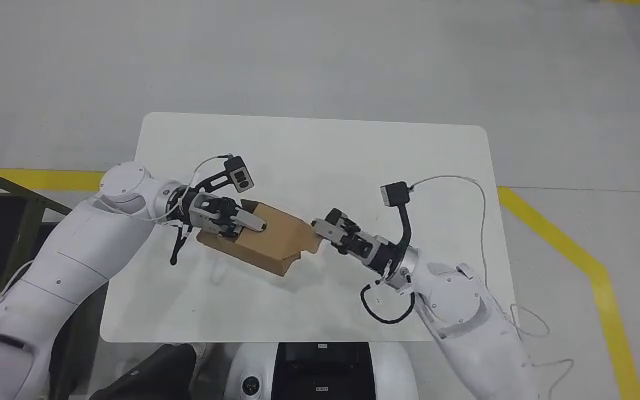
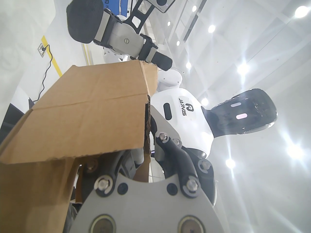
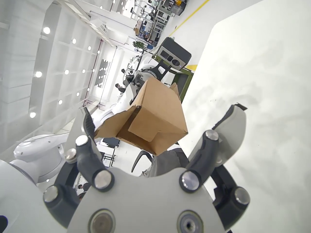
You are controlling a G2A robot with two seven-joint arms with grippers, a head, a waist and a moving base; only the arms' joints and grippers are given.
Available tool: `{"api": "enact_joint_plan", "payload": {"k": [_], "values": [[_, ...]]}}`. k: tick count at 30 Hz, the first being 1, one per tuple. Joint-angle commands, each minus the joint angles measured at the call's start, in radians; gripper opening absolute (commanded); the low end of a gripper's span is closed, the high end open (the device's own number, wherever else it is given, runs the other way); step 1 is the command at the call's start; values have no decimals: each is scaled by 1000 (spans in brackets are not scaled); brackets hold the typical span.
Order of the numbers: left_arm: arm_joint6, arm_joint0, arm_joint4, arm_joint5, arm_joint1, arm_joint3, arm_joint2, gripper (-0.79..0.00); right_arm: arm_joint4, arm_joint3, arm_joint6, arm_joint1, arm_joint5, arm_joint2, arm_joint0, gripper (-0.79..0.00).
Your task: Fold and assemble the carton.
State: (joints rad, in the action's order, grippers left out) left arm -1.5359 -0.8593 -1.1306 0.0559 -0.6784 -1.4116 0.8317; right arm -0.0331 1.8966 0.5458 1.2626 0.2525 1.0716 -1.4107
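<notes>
A brown cardboard carton [image 1: 268, 238] is held on its side above the white table [image 1: 400, 160], its flaps partly folded. My left gripper [image 1: 235, 218] is at its left end and is closed on the cardboard. One black fingertip [image 2: 243, 112] presses on the carton [image 2: 85, 112], and the other is hidden behind the cardboard. My right gripper [image 1: 328, 226] is at the carton's right end, open wide. Its two fingers [image 3: 233, 122] straddle the open end of the carton [image 3: 150, 117], where a flap is tucked inward. The right gripper's far fingertip [image 2: 160, 60] touches the carton's top corner.
The carton is held above the table's middle, with bare table [image 3: 255, 61] behind it and to the right. A dark green frame [image 1: 20, 200] stands off the table's left side. Yellow floor lines [image 1: 560, 240] run past the table.
</notes>
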Motion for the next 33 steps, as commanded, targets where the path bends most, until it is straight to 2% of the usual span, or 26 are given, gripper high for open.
{"api": "enact_joint_plan", "payload": {"k": [1,12,20,33], "values": [[0,0,-1,1,1,1,1,-785,-16,12,14,-2,3,3,2,0],[0,-3,-4,0,4,1,2,-785,-309,85,2,-23,149,51,6,0],[0,-3,-1,-2,6,2,3,-785,-510,117,-83,-31,233,69,-3,0],[0,-1,1,-3,8,-5,2,-785,-520,122,-89,-32,220,66,-3,0]]}}
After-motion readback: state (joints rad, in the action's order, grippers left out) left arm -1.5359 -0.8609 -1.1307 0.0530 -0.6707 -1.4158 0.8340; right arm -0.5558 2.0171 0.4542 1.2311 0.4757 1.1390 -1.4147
